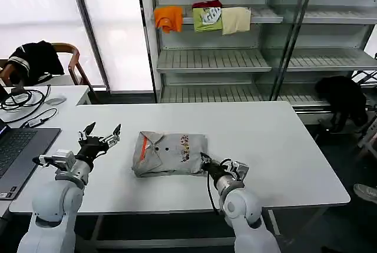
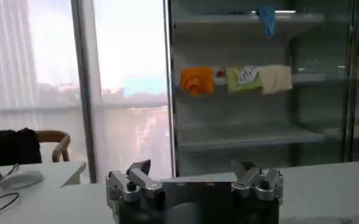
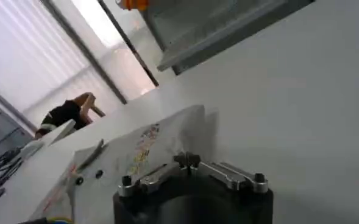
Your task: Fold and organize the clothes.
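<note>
A light grey T-shirt (image 1: 171, 154) lies folded into a rectangle at the middle of the white table (image 1: 283, 147), an orange strip along its left edge and a small multicolour print facing up. The same T-shirt (image 3: 136, 152) lies flat in the right wrist view. My right gripper (image 1: 205, 160) is at the shirt's front right corner, low over the table. Its fingertips (image 3: 188, 161) are shut together on the shirt's edge. My left gripper (image 1: 103, 133) hovers above the table just left of the shirt, apart from it. The left gripper (image 2: 194, 173) is open, its fingers spread wide.
A laptop (image 1: 15, 153), cables and a mouse (image 1: 55, 100) lie on the left desk. Behind it a chair holds a black garment (image 1: 35, 59). The shelf behind carries orange (image 1: 169, 17), green (image 1: 207, 19) and cream (image 1: 235, 19) draped garments. Another black garment (image 1: 344, 97) hangs at the right.
</note>
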`<state>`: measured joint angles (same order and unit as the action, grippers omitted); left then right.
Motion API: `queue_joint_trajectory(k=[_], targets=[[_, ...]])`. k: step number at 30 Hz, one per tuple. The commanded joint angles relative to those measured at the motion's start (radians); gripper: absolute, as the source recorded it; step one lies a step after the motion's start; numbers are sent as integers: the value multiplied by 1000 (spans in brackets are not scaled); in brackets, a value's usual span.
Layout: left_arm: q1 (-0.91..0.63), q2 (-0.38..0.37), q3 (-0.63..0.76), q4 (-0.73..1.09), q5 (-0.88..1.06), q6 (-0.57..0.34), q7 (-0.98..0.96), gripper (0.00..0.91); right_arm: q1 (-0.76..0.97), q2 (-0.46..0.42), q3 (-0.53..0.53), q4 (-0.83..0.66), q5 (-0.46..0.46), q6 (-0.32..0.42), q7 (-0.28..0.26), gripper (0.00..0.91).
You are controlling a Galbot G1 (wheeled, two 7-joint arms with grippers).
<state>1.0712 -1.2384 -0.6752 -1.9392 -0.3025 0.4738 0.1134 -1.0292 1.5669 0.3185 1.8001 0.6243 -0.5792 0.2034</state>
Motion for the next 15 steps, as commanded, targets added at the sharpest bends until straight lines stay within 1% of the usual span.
queue_joint_trajectory(k=[1, 6, 8, 9, 10, 12, 13, 14, 15], targets=[[23, 4, -20, -2, -7, -4, 4, 907, 38, -76, 31, 34, 53, -2, 33, 0], [26, -2, -12, -4, -4, -5, 8, 907, 17, -118, 49, 51, 52, -3, 26, 0], [26, -5, -9, -2, -4, -5, 10, 907, -3, -127, 49, 53, 35, -3, 17, 0], [27, -6, -8, -1, -4, -5, 13, 907, -16, -129, 46, 54, 17, -3, 9, 322], [28, -7, -8, 0, -4, -5, 14, 907, -30, -129, 41, 53, -11, -3, 1, 907], [32, -7, -6, 0, -3, -6, 20, 907, -55, -123, 29, 53, -44, -2, -1, 907], [35, -8, -6, 1, -2, -10, 22, 907, -74, -120, 21, 53, -78, -2, -1, 907], [36, -7, -7, 0, -2, -10, 22, 907, -81, -117, 17, 52, -87, -2, -1, 907], [38, -7, -9, 2, -2, -11, 22, 907, -92, -113, 15, 53, -126, -2, -2, 907]])
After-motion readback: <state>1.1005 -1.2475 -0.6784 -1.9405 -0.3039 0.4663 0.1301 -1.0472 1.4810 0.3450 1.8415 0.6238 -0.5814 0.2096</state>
